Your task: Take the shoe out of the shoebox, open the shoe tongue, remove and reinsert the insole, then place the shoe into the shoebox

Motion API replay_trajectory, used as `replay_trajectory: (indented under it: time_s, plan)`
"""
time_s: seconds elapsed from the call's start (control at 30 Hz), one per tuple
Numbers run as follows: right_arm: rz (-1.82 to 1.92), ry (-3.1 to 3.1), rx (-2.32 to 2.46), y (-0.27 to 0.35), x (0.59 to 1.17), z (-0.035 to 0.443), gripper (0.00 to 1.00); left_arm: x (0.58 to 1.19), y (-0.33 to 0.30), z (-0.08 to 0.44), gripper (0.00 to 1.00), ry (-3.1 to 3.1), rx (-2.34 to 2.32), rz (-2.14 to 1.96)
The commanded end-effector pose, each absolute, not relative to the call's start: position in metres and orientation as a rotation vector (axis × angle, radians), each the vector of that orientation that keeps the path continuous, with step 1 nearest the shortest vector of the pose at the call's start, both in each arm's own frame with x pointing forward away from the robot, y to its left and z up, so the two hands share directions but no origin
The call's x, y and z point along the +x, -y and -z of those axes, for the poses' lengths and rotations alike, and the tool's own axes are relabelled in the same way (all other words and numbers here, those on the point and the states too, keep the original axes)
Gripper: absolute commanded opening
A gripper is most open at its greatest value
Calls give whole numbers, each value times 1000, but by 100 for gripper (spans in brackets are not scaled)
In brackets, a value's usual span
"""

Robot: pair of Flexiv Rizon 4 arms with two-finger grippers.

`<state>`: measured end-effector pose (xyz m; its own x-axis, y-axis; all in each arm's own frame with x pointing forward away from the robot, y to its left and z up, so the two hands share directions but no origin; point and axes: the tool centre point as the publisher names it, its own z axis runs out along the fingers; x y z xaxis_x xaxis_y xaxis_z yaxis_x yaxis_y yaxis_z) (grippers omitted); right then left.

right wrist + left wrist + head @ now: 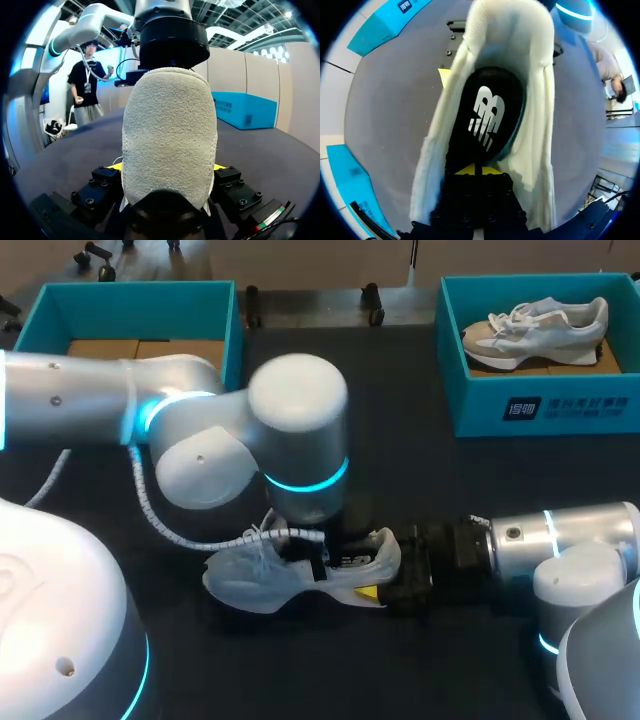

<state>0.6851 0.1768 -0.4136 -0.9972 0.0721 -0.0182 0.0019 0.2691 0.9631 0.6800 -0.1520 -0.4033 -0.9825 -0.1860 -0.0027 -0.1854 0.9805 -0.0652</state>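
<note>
Your right gripper (167, 166) is clamped on the heel of the shoe (250, 580): the pale heel fills the gap, with one yellow finger (116, 166) against each side, parted only as far as the heel is wide. Your left gripper (475, 170) is down in the shoe's mouth, right over the black insole (485, 115), which lies inside the shoe. That gripper is closed, but you cannot tell from here whether it has hold of anything. In the head view the left arm's wrist hangs straight over the shoe and hides most of its opening. The shoe is out of any box, on the dark table (450, 490) near the middle, toward the near edge. Its toe points left and its heel right, into the right gripper, with white laces (262, 536) loose on top. Far left stands the left shoebox (130, 300), teal and open-topped. Only brown cardboard (150, 348) shows in it, and the left arm covers its near side. Far right stands the right shoebox (540, 410), also teal and open. A second shoe (535, 328), white and tan, rests in it on cardboard, toe to the left. Both boxes are well apart from the shoe being worked.
</note>
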Motion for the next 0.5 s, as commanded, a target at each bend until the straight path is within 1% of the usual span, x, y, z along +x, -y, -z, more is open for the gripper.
replay_trajectory:
  time_s: [0.03,0.5]
  plan:
    - [-1859,-2459,71,-179,683,412,0,685,130,389,0,-3169,-282,349]
    - [-1859,-2459,71,-179,683,412,0,681,119,362,0,-3259,-264,782]
